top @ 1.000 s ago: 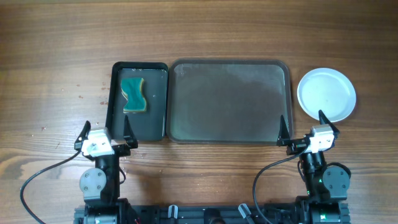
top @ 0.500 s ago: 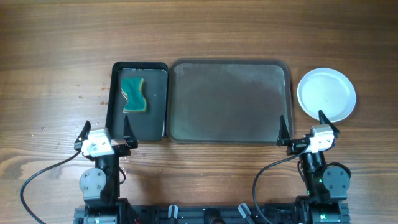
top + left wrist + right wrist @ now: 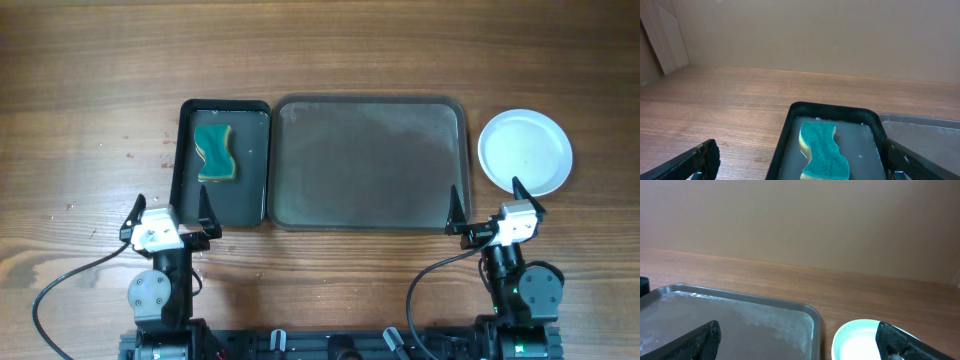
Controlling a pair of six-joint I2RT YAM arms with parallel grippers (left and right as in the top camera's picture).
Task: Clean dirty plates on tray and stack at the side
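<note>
The large grey-green tray lies mid-table with no plate on it; it also shows in the right wrist view. White plates sit on the wood right of the tray, seen as one round disc from above; they also show in the right wrist view. I cannot tell how many are stacked. My left gripper is open and empty near the black tray's front edge. My right gripper is open and empty, between the tray's front right corner and the plates.
A narrow black tray with a green sponge sits left of the big tray; the sponge also shows in the left wrist view. Cables run along the table's front edge.
</note>
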